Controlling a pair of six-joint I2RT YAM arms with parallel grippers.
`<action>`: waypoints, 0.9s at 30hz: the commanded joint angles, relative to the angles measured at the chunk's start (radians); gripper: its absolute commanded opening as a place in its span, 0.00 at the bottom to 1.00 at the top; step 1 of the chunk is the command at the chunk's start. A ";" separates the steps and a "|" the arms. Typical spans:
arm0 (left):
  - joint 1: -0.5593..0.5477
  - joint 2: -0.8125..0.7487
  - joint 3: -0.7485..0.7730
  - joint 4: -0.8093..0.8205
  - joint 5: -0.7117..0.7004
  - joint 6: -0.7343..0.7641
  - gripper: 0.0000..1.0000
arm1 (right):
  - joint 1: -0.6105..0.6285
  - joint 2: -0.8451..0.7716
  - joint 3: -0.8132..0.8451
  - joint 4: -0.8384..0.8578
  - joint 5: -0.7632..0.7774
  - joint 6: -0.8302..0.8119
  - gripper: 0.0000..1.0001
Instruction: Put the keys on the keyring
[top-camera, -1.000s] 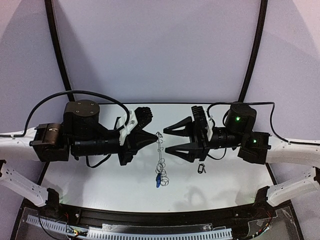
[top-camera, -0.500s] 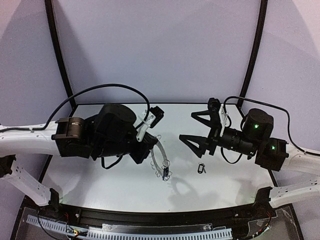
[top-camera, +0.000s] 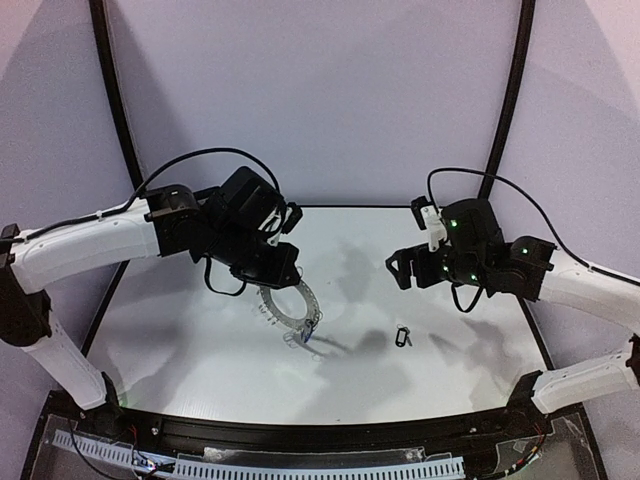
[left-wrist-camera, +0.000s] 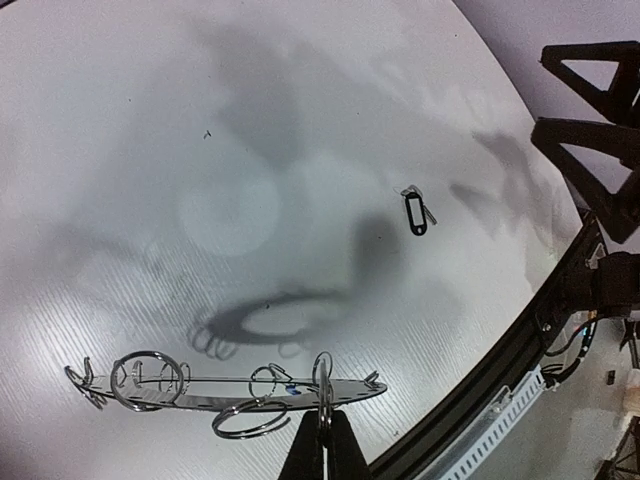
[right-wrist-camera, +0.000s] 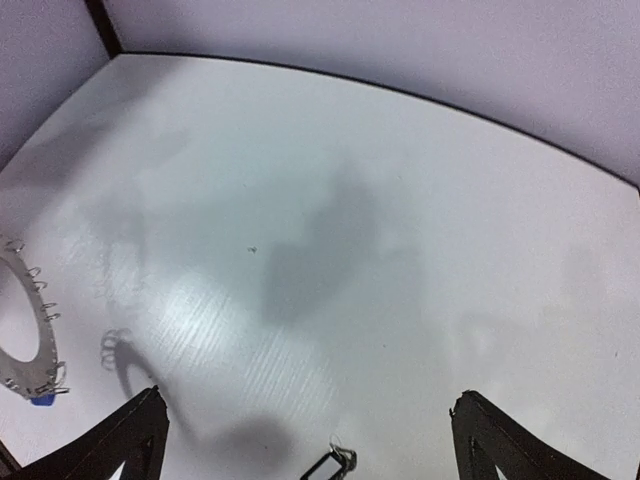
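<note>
Right wrist view: black key (right-wrist-camera: 333, 462) lies just below the empty, wide-open right gripper (right-wrist-camera: 307, 400); left gripper (left-wrist-camera: 322, 425) pinches the keyring (left-wrist-camera: 200, 394)

White table (top-camera: 200, 350) before pale lilac walls (top-camera: 320, 100), softly shadowed

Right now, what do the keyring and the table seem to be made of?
The keyring looks like thin metal, grey; its wire loops glint like polished steel. The table seems white plastic board: fine ribs, soft sheen, though I cannot be sure.
</note>
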 joint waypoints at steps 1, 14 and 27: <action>0.015 0.033 0.065 -0.150 0.158 -0.086 0.01 | -0.058 0.042 0.028 -0.156 -0.045 0.094 0.99; 0.085 0.104 0.128 -0.177 0.270 -0.195 0.01 | 0.026 0.042 -0.148 0.529 -0.944 -0.198 0.93; 0.085 0.043 0.131 -0.022 0.260 -0.149 0.01 | 0.117 0.328 0.056 0.394 -0.578 -0.479 0.81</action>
